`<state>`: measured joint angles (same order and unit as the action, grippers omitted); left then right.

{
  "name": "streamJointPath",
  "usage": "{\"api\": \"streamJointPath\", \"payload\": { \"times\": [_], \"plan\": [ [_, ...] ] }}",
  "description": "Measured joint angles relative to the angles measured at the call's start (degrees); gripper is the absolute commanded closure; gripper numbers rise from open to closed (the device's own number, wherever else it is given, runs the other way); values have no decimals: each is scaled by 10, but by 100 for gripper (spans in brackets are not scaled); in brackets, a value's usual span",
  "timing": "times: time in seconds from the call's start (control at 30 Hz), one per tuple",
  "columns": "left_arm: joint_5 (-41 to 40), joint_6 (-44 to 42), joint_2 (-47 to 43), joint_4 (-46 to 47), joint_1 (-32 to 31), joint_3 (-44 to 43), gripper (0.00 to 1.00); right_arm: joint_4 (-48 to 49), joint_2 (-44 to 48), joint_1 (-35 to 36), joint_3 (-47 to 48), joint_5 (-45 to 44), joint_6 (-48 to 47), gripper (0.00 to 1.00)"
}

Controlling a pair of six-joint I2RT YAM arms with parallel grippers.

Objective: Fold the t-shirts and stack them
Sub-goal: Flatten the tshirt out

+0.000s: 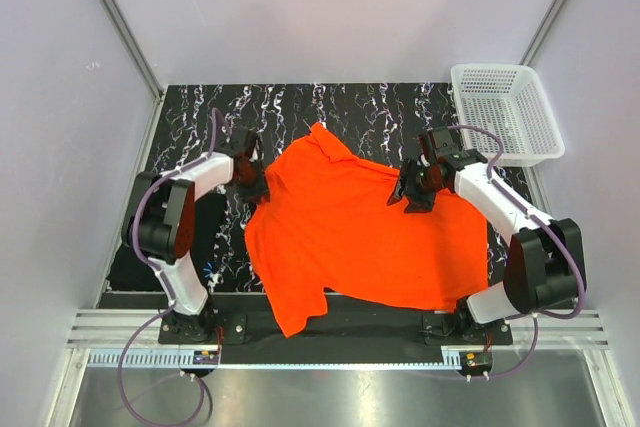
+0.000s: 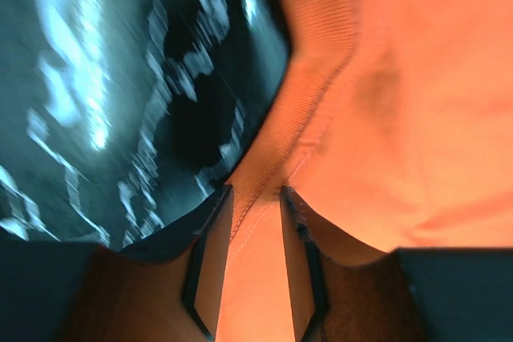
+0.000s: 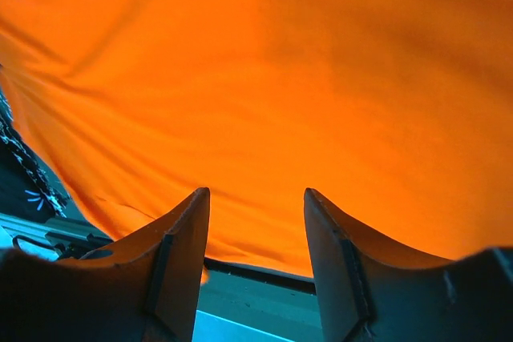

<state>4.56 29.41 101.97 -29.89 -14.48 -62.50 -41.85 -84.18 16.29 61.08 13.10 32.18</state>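
Fingers (image 2: 210, 262) of the left gripper (image 2: 255, 195) stand apart over the ribbed hem of the orange-red t-shirt (image 1: 360, 237), with cloth seen through the gap and the blurred marbled mat (image 2: 96, 102) at upper left of that frame. Fingers (image 3: 180, 254) of the right gripper (image 3: 255, 195) stand apart, nothing between them, over orange cloth. Top view: the shirt lies spread and wrinkled mid-frame on the mat, the left gripper at its upper-left edge and the right gripper over its upper-right part; a white mesh basket (image 1: 505, 112) sits upper right.

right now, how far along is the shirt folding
Nothing looks folded yet: the orange shirt lies spread open on the mat. In hand: nothing; the left gripper is part open over its edge; the right gripper is open over its other side. All folds and stacking remain.
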Motion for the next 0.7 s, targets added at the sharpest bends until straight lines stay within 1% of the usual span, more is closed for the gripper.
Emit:
{"api": "streamJointPath", "payload": {
  "times": [0.17, 0.27, 0.33, 0.43, 0.57, 0.63, 0.7],
  "plan": [
    [-17, -20, 43, -12, 48, -64, 63, -1, -11, 0, -2, -4, 0, 41],
    [-42, -37, 42, -26, 67, -76, 60, -10, -30, 0, 2, -18, -3, 41],
    [-48, -41, 26, -37, 70, -71, 56, -16, -47, 0, 6, -33, -9, 40],
    [-48, -40, -26, -52, 58, -49, 54, -26, -73, 0, 20, -52, -19, 39],
    [-47, -32, -111, -69, 10, -33, 53, -34, -114, -1, 48, -84, -32, 39],
    [-37, -28, -122, -66, -16, -42, 54, -35, -136, -2, 67, -97, -37, 38],
    [-20, -27, -106, -63, -31, -59, 55, -39, -156, -3, 88, -108, -41, 38]
  ]
}}
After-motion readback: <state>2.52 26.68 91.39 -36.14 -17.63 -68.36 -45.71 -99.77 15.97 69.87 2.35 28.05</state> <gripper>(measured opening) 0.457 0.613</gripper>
